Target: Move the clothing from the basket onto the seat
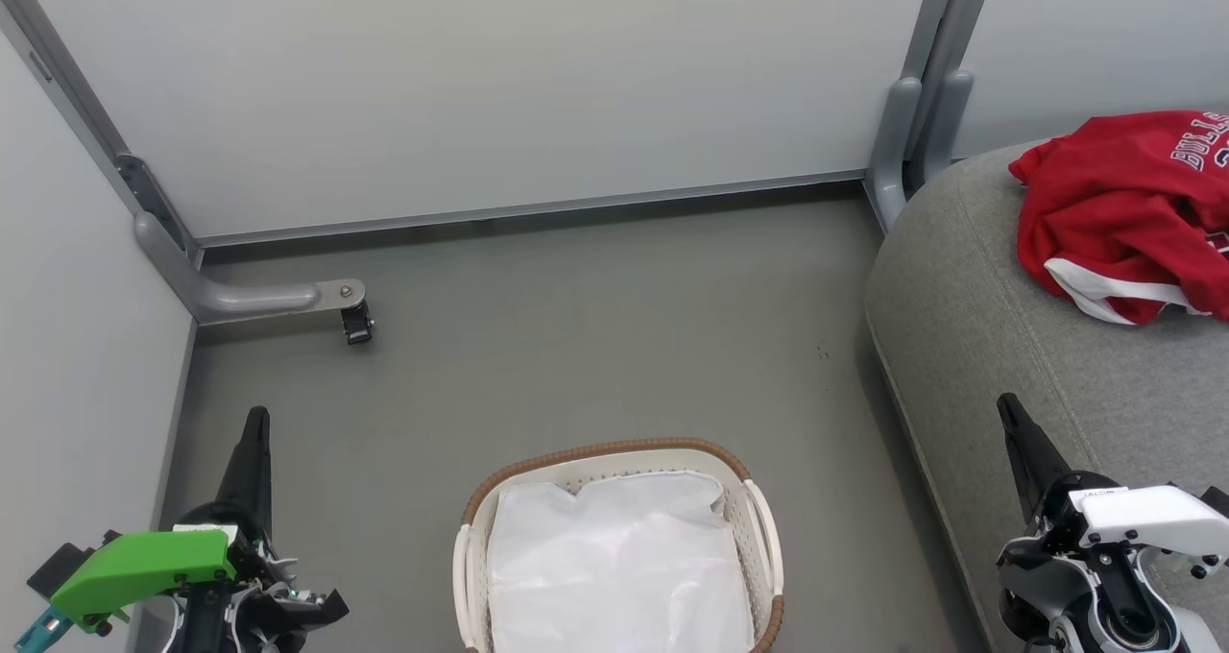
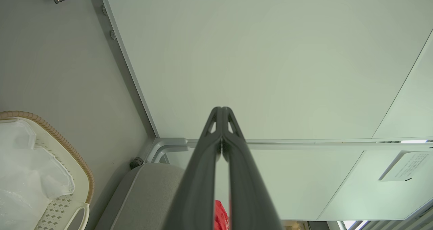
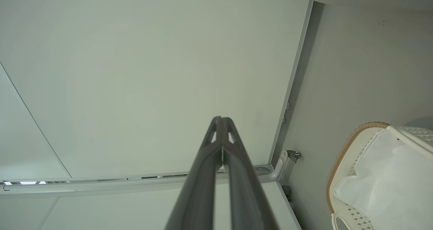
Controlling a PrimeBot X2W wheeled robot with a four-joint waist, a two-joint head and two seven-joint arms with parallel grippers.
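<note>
The red clothing (image 1: pixel 1123 202) lies in a crumpled heap on the grey seat (image 1: pixel 970 326), at the far right of the head view. White lettering faces up on it and a white-trimmed hem hangs toward the near side. The basket (image 1: pixel 614 447) stands on the grey floor (image 1: pixel 576 346) just left of the seat's rounded edge, apart from it, with a strip of floor between them. Inside it lies a wrinkled white liner sheet (image 1: pixel 619 567).

The left fingers (image 1: pixel 252 471) rise at the lower left, over the floor beside the side partition. In the left wrist view they (image 2: pixel 203 176) are pressed together at the tips and grip nothing. The right fingers (image 1: pixel 1023 442) rise at the lower right over the seat's front part, near its stitched seam. In the right wrist view they (image 3: pixel 203 176) are likewise pinched together and hold nothing.

Pale partition panels (image 1: pixel 480 86) wall in the space. A grey metal foot with a small black castor (image 1: pixel 357 325) juts onto the floor at the far left, well apart from the basket. Two grey posts (image 1: pixel 917 125) stand at the corner just behind the seat.
</note>
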